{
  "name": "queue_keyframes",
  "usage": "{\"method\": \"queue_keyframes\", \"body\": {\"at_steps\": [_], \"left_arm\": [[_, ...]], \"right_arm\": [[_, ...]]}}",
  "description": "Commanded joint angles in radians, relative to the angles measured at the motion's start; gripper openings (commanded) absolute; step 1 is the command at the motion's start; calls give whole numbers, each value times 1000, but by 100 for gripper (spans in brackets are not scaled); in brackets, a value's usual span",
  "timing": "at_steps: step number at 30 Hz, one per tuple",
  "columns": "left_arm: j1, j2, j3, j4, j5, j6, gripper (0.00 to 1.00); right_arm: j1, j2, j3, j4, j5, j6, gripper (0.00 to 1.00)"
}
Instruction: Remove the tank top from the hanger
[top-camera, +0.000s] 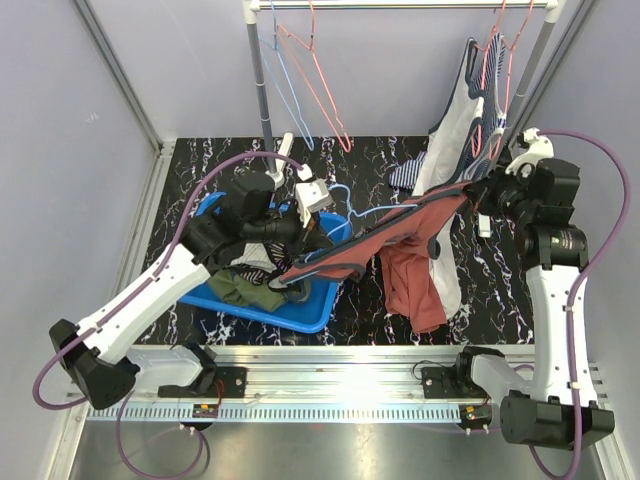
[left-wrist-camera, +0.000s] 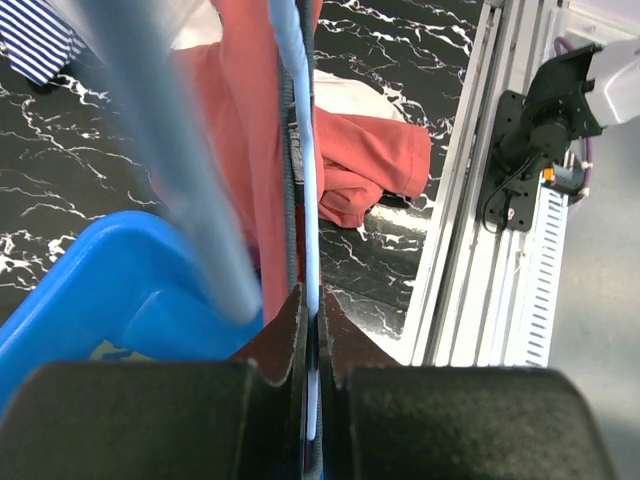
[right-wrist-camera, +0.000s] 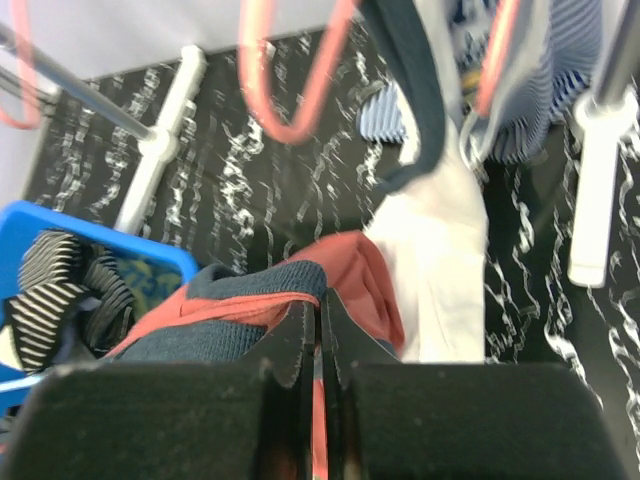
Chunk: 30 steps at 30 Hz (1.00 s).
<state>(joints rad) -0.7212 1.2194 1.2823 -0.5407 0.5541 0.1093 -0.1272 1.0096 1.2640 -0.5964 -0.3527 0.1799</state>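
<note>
A rust-red tank top (top-camera: 412, 282) with navy trim is stretched across between my two grippers, its body sagging to the table. It also shows in the right wrist view (right-wrist-camera: 365, 272). It is on a light blue wire hanger (top-camera: 372, 211). My left gripper (top-camera: 303, 243) is above the blue bin, and in the left wrist view (left-wrist-camera: 312, 302) it is shut on the hanger wire (left-wrist-camera: 309, 190) together with the navy trim. My right gripper (top-camera: 479, 191) is on the right, and in its wrist view (right-wrist-camera: 320, 312) it is shut on the tank top's red edge beside the navy trim (right-wrist-camera: 250, 285).
A blue bin (top-camera: 305, 316) of clothes sits under the left gripper. A clothes rack (top-camera: 258, 70) stands at the back with empty pink and blue hangers (top-camera: 315, 85). White and striped garments (top-camera: 468, 115) hang at the right, close behind the right gripper.
</note>
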Motion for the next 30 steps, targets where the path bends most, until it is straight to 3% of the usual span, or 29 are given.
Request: {"method": "queue_keyframes", "body": {"at_steps": [1,9,13,17,23,26,27,30], "left_arm": [[8,-89,-12,-111,20,73,0],[17,-169,-46,-108,-9,122,0],[32,-211,-66,-90,-65,130,0],[43,-244,-93,-12,-66,113,0],[45,-216,-103,-25,7,138,0],[45,-195,-81,-16,-9,115,0],[45,-202,-81,8,-14,99,0],[45,-201,-106,187,-11,-29,0]], "right_arm": [[-35,20,15,37,308,-57,0],[-78,57,-48,11,278,-88,0],[-111,76,-16,-43,99,-131,0],[-111,73,-29,-65,38,-174,0],[-111,24,-18,-71,-353,-215,0],[-109,-6,-49,-14,-416,-232,1],[-109,9,-58,-31,-405,-247,6],[-109,50,-66,-130,-394,-341,9]]}}
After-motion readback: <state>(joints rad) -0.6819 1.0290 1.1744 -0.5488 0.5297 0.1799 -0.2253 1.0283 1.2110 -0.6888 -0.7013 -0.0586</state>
